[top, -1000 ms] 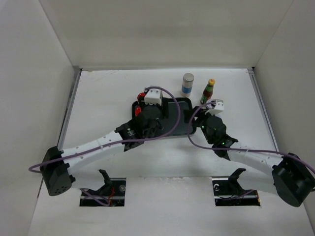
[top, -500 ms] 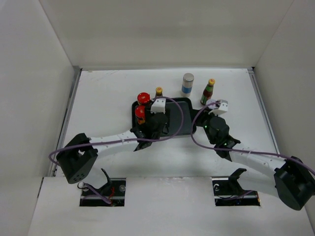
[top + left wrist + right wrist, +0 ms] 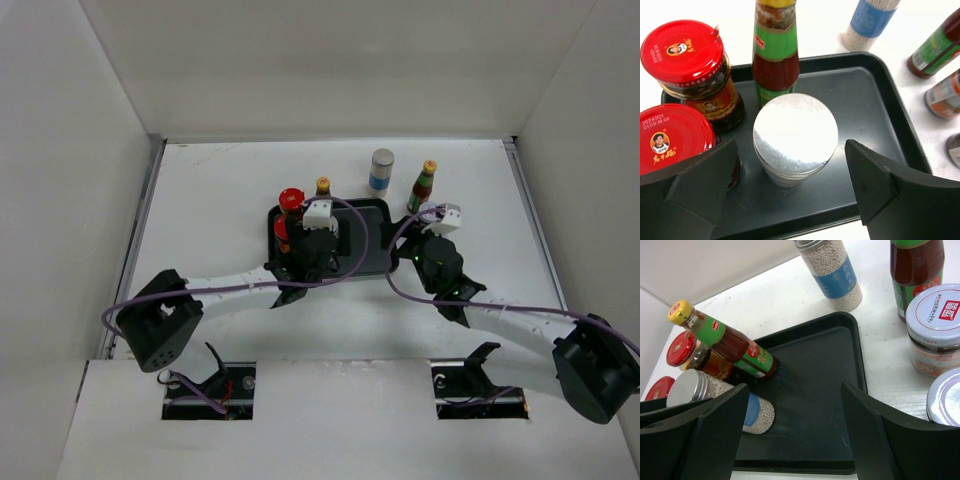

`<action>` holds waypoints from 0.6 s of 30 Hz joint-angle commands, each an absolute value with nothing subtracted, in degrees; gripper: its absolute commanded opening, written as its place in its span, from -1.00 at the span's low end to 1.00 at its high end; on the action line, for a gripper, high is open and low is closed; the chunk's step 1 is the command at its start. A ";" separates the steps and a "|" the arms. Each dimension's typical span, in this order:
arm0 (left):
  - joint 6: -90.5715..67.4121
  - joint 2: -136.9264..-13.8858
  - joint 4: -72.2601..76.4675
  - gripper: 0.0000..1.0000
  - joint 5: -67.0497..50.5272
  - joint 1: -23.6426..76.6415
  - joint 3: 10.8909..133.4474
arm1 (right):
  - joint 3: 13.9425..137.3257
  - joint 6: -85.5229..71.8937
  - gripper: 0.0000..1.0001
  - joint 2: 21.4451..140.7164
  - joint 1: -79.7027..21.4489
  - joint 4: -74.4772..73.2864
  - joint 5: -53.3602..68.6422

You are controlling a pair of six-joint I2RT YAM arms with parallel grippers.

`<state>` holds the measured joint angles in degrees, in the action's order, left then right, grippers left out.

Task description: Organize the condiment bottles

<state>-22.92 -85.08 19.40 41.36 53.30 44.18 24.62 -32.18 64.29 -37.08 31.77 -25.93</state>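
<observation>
Black tray (image 3: pixel 867 112), grey-topped cylinder (image 3: pixel 795 135) inside, left end effector (image 3: pixel 791 145) spread around it

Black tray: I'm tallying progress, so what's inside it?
Inside the tray: a rear red-lidded jar, a front red-lidded jar, a sauce bottle and a silver-topped cylinder. The left hand hides parts of its near edge.

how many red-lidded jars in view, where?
2. Both at the left end of the black tray: the far red-lidded jar in its back corner, the near red-lidded jar in front of it. None visible elsewhere.
</observation>
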 commanded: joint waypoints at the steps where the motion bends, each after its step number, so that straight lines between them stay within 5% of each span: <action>1: -22.42 -81.83 23.73 0.86 41.14 53.48 43.94 | 25.57 -31.99 0.59 65.21 -36.52 34.89 -26.63; 5: -20.40 -77.27 24.08 0.92 38.68 52.87 44.82 | 27.33 -30.77 0.29 65.74 -36.60 34.19 -25.05; 10: -18.37 -71.56 25.93 0.94 35.42 52.60 44.74 | 30.40 -30.41 -0.54 65.30 -36.87 30.07 -24.87; 12: -18.11 -68.83 27.33 0.70 35.24 52.51 43.34 | 32.42 -30.50 -0.65 66.09 -36.87 27.44 -25.40; 16: -18.72 -62.16 31.20 -0.26 36.73 50.33 37.46 | 36.81 -30.77 -0.67 69.33 -36.87 24.79 -25.75; 18: -20.29 -58.12 31.64 -0.44 38.49 48.13 33.42 | 40.06 -30.24 -0.64 71.79 -36.78 23.21 -25.84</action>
